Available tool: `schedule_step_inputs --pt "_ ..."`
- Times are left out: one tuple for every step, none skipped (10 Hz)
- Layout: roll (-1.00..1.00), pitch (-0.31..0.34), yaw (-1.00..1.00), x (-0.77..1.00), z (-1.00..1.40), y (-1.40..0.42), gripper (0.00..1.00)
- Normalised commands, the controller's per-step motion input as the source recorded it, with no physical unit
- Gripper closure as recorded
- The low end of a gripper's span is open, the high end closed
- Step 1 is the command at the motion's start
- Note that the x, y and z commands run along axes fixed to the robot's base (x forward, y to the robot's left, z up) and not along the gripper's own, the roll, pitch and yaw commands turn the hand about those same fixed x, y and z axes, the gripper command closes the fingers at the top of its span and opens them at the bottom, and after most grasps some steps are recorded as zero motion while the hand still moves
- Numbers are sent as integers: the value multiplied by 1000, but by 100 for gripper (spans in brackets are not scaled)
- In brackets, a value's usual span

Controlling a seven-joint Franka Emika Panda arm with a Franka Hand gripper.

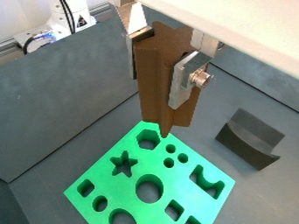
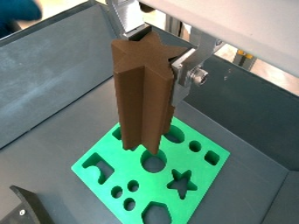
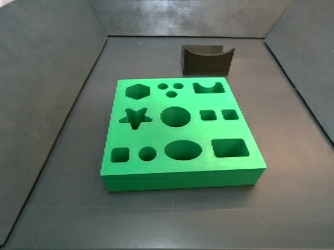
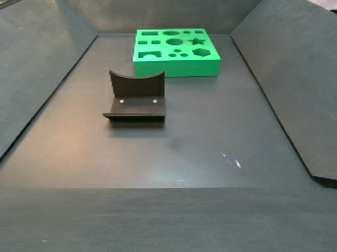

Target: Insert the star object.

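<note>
My gripper [image 1: 163, 73] is shut on the star object [image 1: 158, 83], a tall brown peg with ridged star-section sides, and holds it upright. The silver fingers [image 1: 187, 77] clamp its upper part. Both wrist views show it [image 2: 142, 96], with the gripper [image 2: 156, 58] round its star-shaped top. It hangs above the green block [image 1: 117, 188] with shaped holes, its lower end over a corner of the block. The star hole [image 1: 122, 164] lies open, off to one side of the peg [image 2: 180, 181]. Both side views show the block [image 3: 150, 137] [image 4: 158, 63] but neither gripper nor peg.
A dark grey curved block [image 3: 206, 59] stands on the floor beyond the green block, also seen in a side view [image 4: 134, 98] and a wrist view [image 1: 251, 137]. Grey walls [image 3: 78, 68] enclose the floor on the sides.
</note>
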Motion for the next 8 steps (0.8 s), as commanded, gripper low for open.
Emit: schedule_step_inputs --pt "7 0 0 0 -17 0 100" --pt "0 0 -380 -171 -463 0 100" --pt "0 130 -780 0 -803 26 100" --pt "-20 26 -846 -194 -983 83 100" --pt "-50 0 -871 -237 -1000 154 100" --pt "-54 0 -926 -234 -1000 71 100" --pt "-17 11 -894 -186 -906 0 100" --pt "0 0 -849 -243 -894 0 100"
